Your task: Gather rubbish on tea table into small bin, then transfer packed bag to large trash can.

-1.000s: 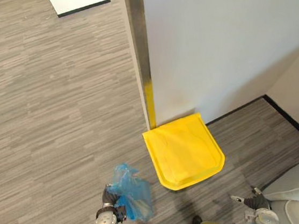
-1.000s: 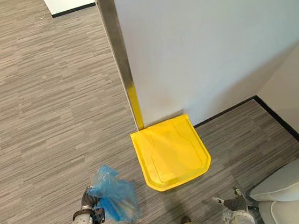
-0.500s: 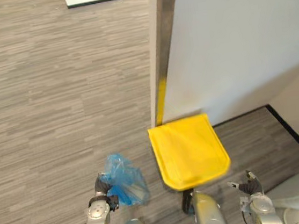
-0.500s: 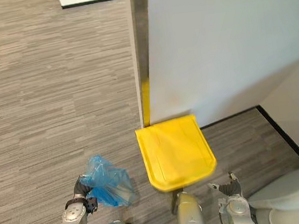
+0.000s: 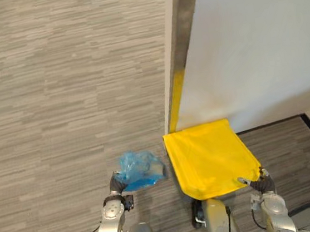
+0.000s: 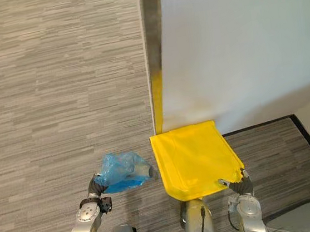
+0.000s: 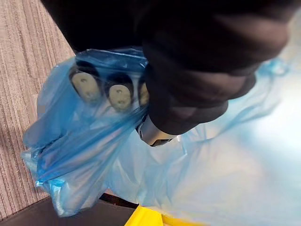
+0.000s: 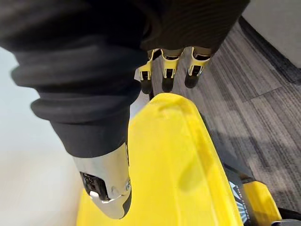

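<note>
Blue bag (image 5: 140,171): thin, see-through plastic film, crumpled and glossy, bunched into a loose lump w/ darker folds. It hangs off the floor in the left hand (image 5: 117,184), just beside the near-left side of the yellow lid (image 5: 210,154) but apart from it. In the left wrist view the fingers (image 7: 117,96) are curled tight side by side, their pale tips wrapped in the film, gripping the gathered plastic.

The lid is smooth hard plastic, flat-topped, a rounded-off square w/ a raised rim, lying closed on the large can, its back edge against the wall (image 5: 258,42).

Right hand (image 5: 263,184) is at the lid's near-right corner. Fingers (image 8: 168,70) hang loosely bent in a row past the rim, the thumb (image 8: 110,183) apart above the lid's top; nothing is gripped. Can't tell if they touch the rim.

Floor: grey carpet (image 5: 58,104), fine streaked weave, short pile. Wall is plain matt white, ending in a brushed-metal corner strip (image 5: 181,29) w/ a yellow band (image 5: 176,99) low down. Black skirting (image 6: 259,125) runs along the wall's foot, right of the can.
</note>
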### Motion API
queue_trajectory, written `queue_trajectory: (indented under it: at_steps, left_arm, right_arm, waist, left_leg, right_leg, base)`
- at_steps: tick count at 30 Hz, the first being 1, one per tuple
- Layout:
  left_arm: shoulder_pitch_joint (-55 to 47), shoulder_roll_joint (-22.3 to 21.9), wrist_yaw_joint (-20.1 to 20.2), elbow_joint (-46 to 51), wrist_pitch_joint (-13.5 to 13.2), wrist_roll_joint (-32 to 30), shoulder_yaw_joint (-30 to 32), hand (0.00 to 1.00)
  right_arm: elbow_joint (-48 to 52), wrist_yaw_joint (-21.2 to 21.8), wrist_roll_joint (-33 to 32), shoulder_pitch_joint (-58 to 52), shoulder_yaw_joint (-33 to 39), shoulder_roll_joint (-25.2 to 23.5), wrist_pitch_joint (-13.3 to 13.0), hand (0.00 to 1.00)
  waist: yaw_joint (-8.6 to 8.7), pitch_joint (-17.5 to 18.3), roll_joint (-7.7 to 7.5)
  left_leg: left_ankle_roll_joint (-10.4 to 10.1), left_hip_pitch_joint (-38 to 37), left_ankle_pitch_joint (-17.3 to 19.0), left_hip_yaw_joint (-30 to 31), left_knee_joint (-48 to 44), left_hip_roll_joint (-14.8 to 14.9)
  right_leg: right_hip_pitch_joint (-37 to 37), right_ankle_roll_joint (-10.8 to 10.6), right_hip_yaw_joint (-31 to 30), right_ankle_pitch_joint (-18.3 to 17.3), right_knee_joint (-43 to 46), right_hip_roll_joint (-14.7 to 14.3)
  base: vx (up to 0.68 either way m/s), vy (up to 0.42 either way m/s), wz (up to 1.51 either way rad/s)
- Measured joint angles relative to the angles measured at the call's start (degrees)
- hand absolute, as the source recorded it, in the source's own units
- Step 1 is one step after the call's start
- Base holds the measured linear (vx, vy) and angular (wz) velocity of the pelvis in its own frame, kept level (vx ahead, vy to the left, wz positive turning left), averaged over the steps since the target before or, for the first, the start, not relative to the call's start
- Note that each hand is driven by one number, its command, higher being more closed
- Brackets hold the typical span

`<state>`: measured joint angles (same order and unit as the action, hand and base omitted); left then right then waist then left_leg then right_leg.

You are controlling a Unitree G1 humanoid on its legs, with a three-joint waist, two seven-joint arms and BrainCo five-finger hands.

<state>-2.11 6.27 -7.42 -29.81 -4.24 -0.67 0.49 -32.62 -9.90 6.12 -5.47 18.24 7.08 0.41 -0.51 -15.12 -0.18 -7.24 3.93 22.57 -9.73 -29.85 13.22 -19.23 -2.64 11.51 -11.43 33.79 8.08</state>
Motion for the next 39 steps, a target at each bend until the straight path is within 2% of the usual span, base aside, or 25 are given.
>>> queue_trajectory:
  at_steps: [3, 6, 10, 11, 12, 13, 14, 16, 17, 18, 19, 20, 21, 22, 23, 24, 25, 26, 27, 29, 31, 32, 33, 34, 39]
  left_arm:
    - [-2.2, 0.0, 0.0, 0.0, 0.0, 0.0, 0.1, 1.00]
    - [-3.5, 0.3, -0.1, 0.0, 0.1, 0.1, 0.3, 1.00]
    - [-4.1, 1.0, -0.1, 0.1, 0.1, 0.1, 0.6, 1.00]
    - [-4.3, 0.6, -0.2, 0.3, 0.1, 0.1, 2.0, 1.00]
    - [-5.1, 0.0, -0.2, 1.0, 0.1, 0.2, 2.5, 1.00]
    - [-5.1, 0.4, -0.3, 1.3, 0.0, 0.2, 2.6, 1.00]
    - [-5.3, 1.1, -0.3, 1.4, 0.0, 0.2, 2.5, 1.00]
    - [-6.9, 2.0, -0.3, 1.5, 0.0, 0.2, 2.6, 1.00]
    - [-7.2, 2.0, -0.3, 1.5, 0.1, 0.2, 2.7, 1.00]
    - [-8.0, 1.8, -0.3, 1.5, 0.3, 0.1, 3.1, 1.00]
    - [-8.1, 1.5, -0.3, 1.5, 1.0, 0.1, 4.4, 1.00]
    - [-8.2, 0.5, -0.4, 1.3, 1.3, 0.1, 4.7, 1.00]
    - [-8.3, -1.4, -0.4, 1.7, 1.3, 0.3, 4.7, 1.00]
    - [-8.2, -3.0, -0.3, 2.2, 1.2, 0.7, 4.5, 1.00]
    - [-8.8, -3.7, -0.3, 2.3, 1.1, 1.9, 4.5, 1.00]
    - [-9.2, -3.9, -0.3, 2.3, 1.1, 2.5, 4.4, 1.00]
    - [-10.0, -3.9, -0.3, 2.2, 1.1, 2.9, 4.2, 1.00]
    - [-10.1, -3.8, -0.3, 2.2, 1.1, 2.9, 4.2, 1.00]
    - [-10.1, -3.8, -0.3, 2.2, 1.1, 2.9, 4.1, 1.00]
    - [-10.1, -3.7, -0.2, 2.3, 1.1, 2.9, 4.1, 1.00]
    - [-9.8, -3.8, -0.2, 2.2, 1.1, 2.9, 4.1, 1.00]
    - [-9.5, -3.8, -0.2, 1.8, 1.1, 2.9, 4.1, 1.00]
    - [-9.2, -3.6, -0.2, 1.5, 1.1, 2.9, 4.1, 1.00]
    - [-8.3, -2.9, -0.2, 0.9, 1.2, 2.9, 4.1, 1.00]
    - [-8.5, -1.7, -0.2, -0.6, 1.2, 2.8, 4.3, 1.00]
  right_arm:
    - [-0.3, 0.0, 0.0, -0.9, 0.0, -0.1, 0.0, 0.00]
    - [-0.2, 0.0, 0.0, -0.5, -0.2, -0.7, 0.0, 0.00]
    - [-0.2, 0.0, 0.2, -1.6, -0.4, -1.1, 0.0, 0.00]
    - [-0.3, 0.1, 0.2, -2.6, -0.4, -1.3, 0.0, 0.00]
    - [-0.2, 0.1, 0.2, -2.9, -0.4, -1.7, 0.0, 0.00]
    - [-0.4, 0.1, 0.2, -3.5, -0.4, -2.2, 0.0, 0.00]
    - [-0.7, 0.1, 0.2, -5.1, -0.9, -2.8, 0.0, 0.00]
    - [-2.4, 0.1, 0.2, -5.8, -1.3, -3.7, 0.0, 0.00]
    - [-2.7, 0.1, 0.2, -6.1, -1.3, -3.7, -0.1, 0.00]
    - [-2.7, 0.1, 0.2, -5.8, -1.3, -3.7, -0.2, 0.00]
    - [-3.0, 0.0, 0.2, -5.0, -1.3, -3.3, -0.3, 0.00]
    - [-3.2, 0.0, 0.2, -4.9, -1.3, -2.9, -0.3, 0.00]
    - [-3.1, -0.1, 0.0, -4.6, -1.8, -1.8, -0.8, 0.00]
    - [-4.0, -0.1, 0.0, -3.0, -2.9, -0.3, -1.3, 0.00]
    - [-4.5, -0.1, 0.0, -2.3, -3.6, 0.3, -1.3, 0.00]
    - [-4.8, -0.1, 0.0, -2.1, -3.5, 0.4, -1.3, 0.00]
    - [-5.4, -0.2, -0.1, -2.1, -3.5, 0.5, -1.3, 0.00]
    - [-5.4, -0.5, -0.1, -2.2, -3.5, 0.5, -1.3, 0.00]
    - [-5.4, -0.5, -0.1, -2.6, -3.5, 0.5, -1.3, 0.00]
    - [-5.3, -1.3, -0.1, -3.5, -3.5, 0.1, -1.3, 0.00]
    - [-5.3, -1.3, -0.2, -3.9, -3.1, 0.0, -1.4, 0.00]
    - [-5.4, -1.3, -1.3, -3.8, -2.2, -0.1, -1.5, 0.00]
    - [-5.5, -1.3, -1.6, -3.8, -1.8, -0.3, -1.5, 0.00]
    - [-5.9, -1.3, -2.3, -3.7, -0.7, -1.2, -1.6, 0.00]
    - [-7.3, -1.4, -3.8, -3.7, 0.0, -1.7, -1.8, 0.00]
  waist:
    - [-0.29, 1.9, -0.05]
    - [-0.68, 2.5, -0.29]
    - [-1.15, 2.4, -1.22]
    - [-1.35, 2.8, -1.88]
    - [-1.67, 3.0, -1.71]
    - [-1.67, 2.9, -2.37]
    - [-1.73, 3.1, -2.54]
    - [-1.99, 4.4, -4.56]
    - [-2.09, 4.7, -5.04]
    - [-2.29, 5.1, -5.78]
    - [-2.74, 5.4, -6.28]
    - [-3.15, 5.7, -5.50]
    - [-4.83, 6.6, -4.04]
    - [-5.09, 5.5, -1.62]
    - [-4.64, 5.5, -0.75]
    - [-4.34, 5.6, -0.32]
    - [-3.30, 5.4, -0.45]
    - [-3.08, 5.3, -0.55]
    - [-2.86, 5.3, -0.56]
    - [-1.60, 5.4, -0.53]
    - [-0.56, 5.6, -0.12]
    - [-0.05, 6.0, 0.54]
    - [-0.13, 5.9, 0.42]
    - [-0.47, 6.0, -0.43]
    - [-0.34, 6.3, -0.22]
  left_leg:
    - [-0.3, 0.4, -0.2, -0.2, -0.2, 0.2]
    - [-0.5, 0.3, -0.4, -1.7, -0.5, 0.7]
    - [0.9, 0.2, -1.9, -4.4, -1.0, -0.1]
    - [2.1, 0.0, -3.5, -5.6, 0.4, -0.2]
    - [2.9, -0.4, -4.8, -7.1, 2.9, 0.4]
    - [2.9, -0.2, -5.8, -7.2, 3.6, 0.4]
    - [2.8, -0.1, -7.4, -6.7, 4.5, 0.4]
    - [2.3, 2.1, -10.0, -5.4, 5.3, 0.3]
    - [1.9, 3.1, -10.8, -5.1, 5.3, 0.3]
    - [1.4, 5.6, -12.8, -4.5, 5.3, 0.5]
    - [0.8, 7.0, -14.8, -4.5, 6.1, 0.7]
    - [0.6, 7.6, -16.1, -4.6, 7.4, 1.0]
    - [0.0, 9.2, -19.5, -5.6, 11.0, 2.2]
    - [-0.2, 10.1, -21.9, -5.0, 13.1, 3.6]
    - [-0.7, 10.2, -23.9, -4.6, 15.9, 3.7]
    - [-0.5, 10.0, -25.2, -4.5, 17.2, 3.6]
    - [-0.2, 10.3, -25.5, -4.5, 17.6, 3.6]
    - [-0.5, 10.6, -24.9, -4.7, 14.0, 3.3]
    - [-0.4, 10.7, -23.5, -4.7, 11.9, 2.6]
    - [1.2, 9.8, -17.8, -6.1, 4.9, 1.7]
    - [1.6, 7.3, -14.7, -8.0, 5.4, 0.9]
    - [1.6, 5.9, -14.6, -8.0, 10.7, -0.1]
    - [1.6, 5.0, -15.0, -8.1, 13.4, -0.6]
    - [2.2, 4.8, -16.3, -8.4, 15.5, -1.7]
    - [3.4, 1.8, -17.1, -11.1, 18.8, -3.5]
  right_leg:
    - [0.0, 0.0, 0.1, 0.9, -0.7, -0.1]
    - [0.1, 0.8, -0.7, 3.7, -2.2, -1.0]
    - [0.3, 0.2, -3.0, 8.5, -5.3, -1.0]
    - [0.4, -1.5, -4.5, 11.6, -8.3, -1.1]
    - [0.1, -0.9, -4.9, 9.6, -4.4, -1.1]
    - [-0.2, -0.2, -5.1, 7.5, 0.5, -0.7]
    - [0.3, -0.7, -5.5, 4.3, 9.7, 0.0]
    - [3.6, -2.5, -7.0, 1.0, 17.2, 1.3]
    - [4.9, -3.2, -7.3, 0.0, 17.4, 1.9]
    - [6.6, -5.1, -8.3, -3.8, 14.6, 2.3]
    - [7.2, -5.0, -7.7, -6.2, 10.3, 1.3]
    - [7.7, -4.5, -7.4, -7.4, 6.6, 0.2]
    - [9.0, -1.5, -7.2, -9.5, -2.8, -2.1]
    - [8.0, -0.2, -6.4, -8.0, -4.5, -4.0]
    - [6.7, 0.7, -6.1, -7.3, -4.4, -4.6]
    - [6.2, 1.1, -5.8, -7.0, -4.1, -4.8]
    - [5.1, 2.8, -4.5, -5.9, -4.1, -4.5]
    - [5.1, 3.0, -3.8, -5.4, -4.5, -3.8]
    - [5.3, 3.0, -3.4, -4.9, -5.3, -3.5]
    - [6.9, 2.6, -1.2, -2.1, -9.0, -2.7]
    - [7.1, 1.6, 0.4, -0.3, -11.1, -2.0]
    - [7.2, 0.8, 1.2, 0.9, -12.6, -2.0]
    - [7.3, 0.5, 1.2, 1.7, -13.6, -2.0]
    - [8.1, -0.1, 1.1, 3.7, -16.6, -1.8]
    - [11.2, -1.7, -1.5, 8.4, -23.3, -1.8]
  base:
    - [-0.01, 0.009, -0.02]
    - [-0.06, 0.045, -0.21]
    - [-0.16, 0.066, -0.27]
    - [-0.25, 0.028, -0.19]
    - [-0.23, -0.009, -0.06]
    - [-0.20, -0.052, 0.13]
    - [-0.18, -0.089, 0.24]
    - [-0.18, -0.189, 0.23]
    - [-0.21, -0.255, 0.18]
    - [-0.25, -0.295, 0.17]
    - [-0.27, -0.300, 0.12]
    - [-0.27, -0.287, -0.20]
    - [-0.28, -0.272, -0.35]
    - [-0.38, -0.287, -0.31]
    - [-0.33, -0.216, -0.01]
    - [-0.29, -0.141, 0.19]
    - [-0.21, -0.091, 0.26]
    - [-0.19, -0.074, 0.32]
    - [-0.16, -0.041, 0.44]
    - [-0.13, 0.004, 0.51]
    - [-0.10, 0.108, 0.51]
    - [-0.11, 0.163, 0.47]
    - [-0.09, 0.148, 0.29]
    - [-0.08, 0.154, 0.04]
    - [-0.07, 0.110, -0.24]
